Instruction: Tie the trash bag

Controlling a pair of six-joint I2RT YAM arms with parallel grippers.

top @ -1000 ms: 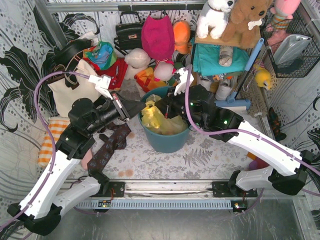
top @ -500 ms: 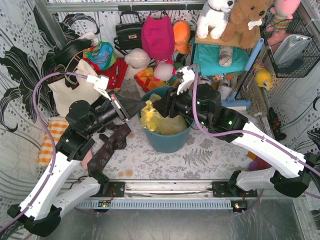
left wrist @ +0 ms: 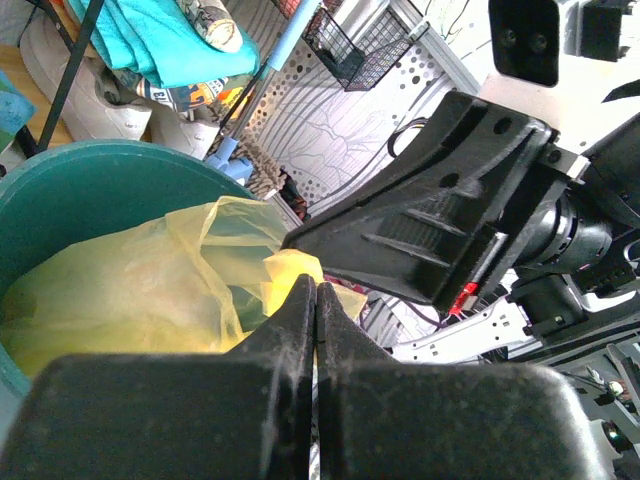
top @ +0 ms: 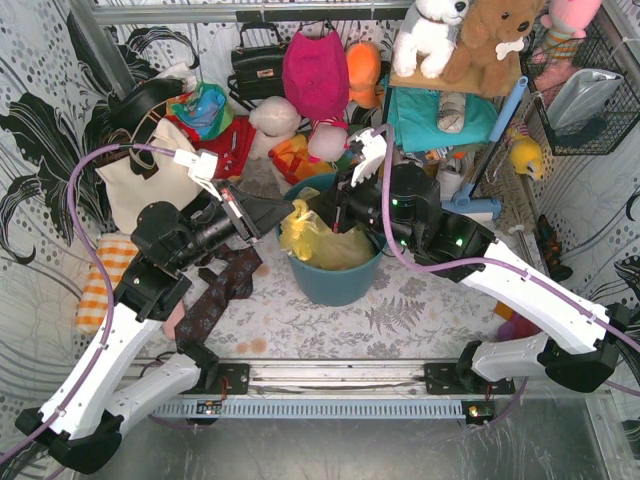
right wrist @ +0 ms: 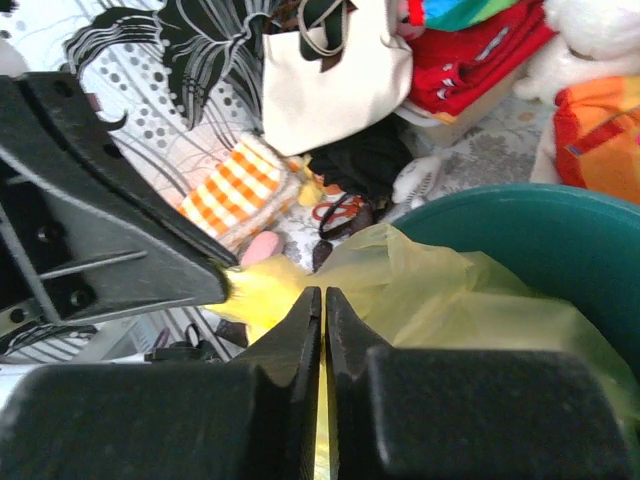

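The trash bag (top: pixel 325 245), thin yellow-green plastic, sits in the teal bin (top: pixel 330 288) at the table's middle. My left gripper (top: pixel 283 218) is at the bin's left rim, shut on a bunched corner of the bag. My right gripper (top: pixel 318 212) is just right of it over the bin, shut with yellow film in its slit. In the left wrist view my shut gripper (left wrist: pixel 316 288) touches the bag (left wrist: pixel 130 290), with the right gripper's fingers (left wrist: pixel 400 230) crossing in front. In the right wrist view my shut gripper (right wrist: pixel 323 295) pinches the bag (right wrist: pixel 450 300) beside the left gripper's fingers (right wrist: pixel 110 240).
A cream tote bag (top: pixel 140 180) and an orange checked cloth (top: pixel 100 280) lie left of the bin. A dark patterned cloth (top: pixel 215 295) lies under the left arm. Bags and soft toys crowd the back wall, and a shelf (top: pixel 450 110) stands at the back right.
My right gripper has risen slightly over the bin, still close to the left gripper, and the bag looks much the same. The left gripper has hardly moved.
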